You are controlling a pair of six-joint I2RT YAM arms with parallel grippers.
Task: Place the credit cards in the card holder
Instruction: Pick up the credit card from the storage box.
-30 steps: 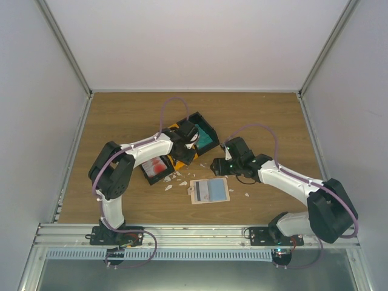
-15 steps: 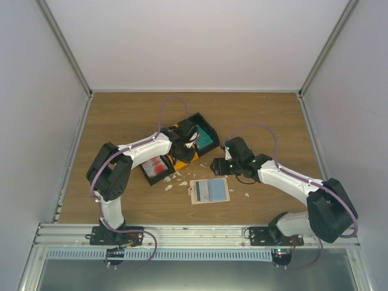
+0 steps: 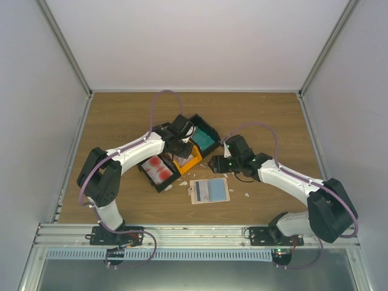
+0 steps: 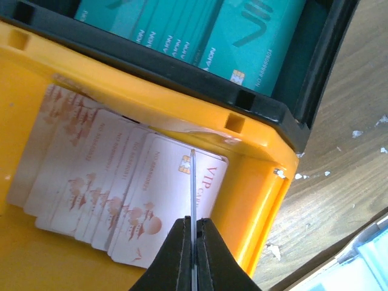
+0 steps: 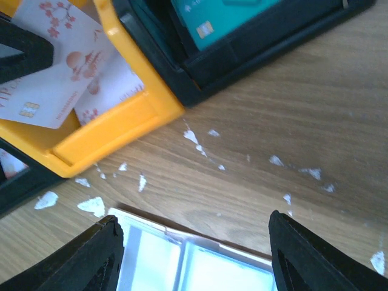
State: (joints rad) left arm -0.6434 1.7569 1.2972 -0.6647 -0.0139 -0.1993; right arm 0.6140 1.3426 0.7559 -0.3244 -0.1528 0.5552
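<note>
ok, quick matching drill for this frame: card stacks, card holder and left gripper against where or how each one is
Things:
1. teal-green cards
2. red-blotched white cards
3. card holder
4. left gripper

Place or state:
A. lying open on the table
B. shut on a pale pinkish card above the orange tray
C. in the far black tray
D. in the near black tray

Pairs: 1-C, 2-D, 3-A, 4-B
</note>
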